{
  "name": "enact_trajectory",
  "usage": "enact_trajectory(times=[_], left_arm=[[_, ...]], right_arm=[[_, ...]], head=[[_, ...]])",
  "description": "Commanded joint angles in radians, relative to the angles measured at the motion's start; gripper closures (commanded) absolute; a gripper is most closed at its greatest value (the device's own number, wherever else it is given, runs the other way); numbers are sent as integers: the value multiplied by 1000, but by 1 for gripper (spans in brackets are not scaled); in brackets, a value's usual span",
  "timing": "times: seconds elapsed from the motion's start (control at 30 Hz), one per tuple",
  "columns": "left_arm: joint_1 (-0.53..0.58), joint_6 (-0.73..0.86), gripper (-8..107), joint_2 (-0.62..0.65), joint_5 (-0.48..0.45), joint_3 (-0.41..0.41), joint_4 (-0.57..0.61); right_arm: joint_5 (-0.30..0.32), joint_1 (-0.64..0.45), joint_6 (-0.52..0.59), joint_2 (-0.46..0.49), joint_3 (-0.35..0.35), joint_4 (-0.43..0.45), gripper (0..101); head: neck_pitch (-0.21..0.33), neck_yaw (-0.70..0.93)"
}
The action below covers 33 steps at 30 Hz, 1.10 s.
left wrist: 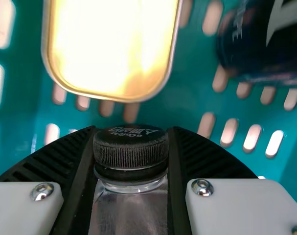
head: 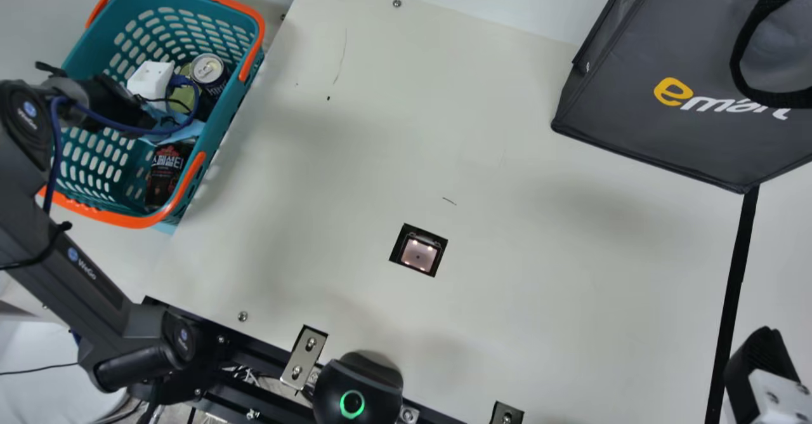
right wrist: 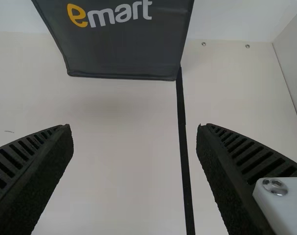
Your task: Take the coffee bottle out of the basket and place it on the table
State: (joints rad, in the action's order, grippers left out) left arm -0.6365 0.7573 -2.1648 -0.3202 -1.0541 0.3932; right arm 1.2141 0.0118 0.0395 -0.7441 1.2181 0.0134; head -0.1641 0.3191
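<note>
In the main view, my left arm comes from the left edge, and its pincer (head: 150,84) is inside the green basket (head: 143,5) with the orange rim, at the upper left of the frame. In the left wrist view I see this left pincer (left wrist: 131,130) closed on the coffee bottle (left wrist: 130,152). One finger presses on each side, at the black cap and the clear neck, and I see no gap there. So the bottle is gripped, and it is in the basket, not on the surface (head: 482,125).

Near the cap there is a shiny metal tin (left wrist: 109,46), and at the upper right of this wrist view lies a dark can (left wrist: 261,41), apart from the bottle. In the main view I find also a dark packet (head: 165,173) in the lower part of the basket.

My right pincer (head: 758,373) is at the lower right corner of the main view. In the right wrist view, the fingers of the right pincer (right wrist: 134,128) are wide apart, with nothing held between them. A dark grey bag (head: 634,103) stands at the upper right of the main view, and a black strip (head: 736,284) runs down from its lower edge.
</note>
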Motion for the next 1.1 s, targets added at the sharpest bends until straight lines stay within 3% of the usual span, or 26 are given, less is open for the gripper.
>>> enact_trajectory(times=[0.0, 0.43, 1.07], left_arm=[[-6, 4, 89, 11, -10, -3, 5], [-66, 11, 89, 150, -120, -12, 10], [-166, -29, 89, 421, -364, 3, -11]], right_arm=[[0, 0, 0, 0, 0, 0, 10], [0, 0, 0, 0, 0, 0, 10], [0, 0, 0, 0, 0, 0, 10]], head=[[26, 2], [26, 2], [26, 2]])
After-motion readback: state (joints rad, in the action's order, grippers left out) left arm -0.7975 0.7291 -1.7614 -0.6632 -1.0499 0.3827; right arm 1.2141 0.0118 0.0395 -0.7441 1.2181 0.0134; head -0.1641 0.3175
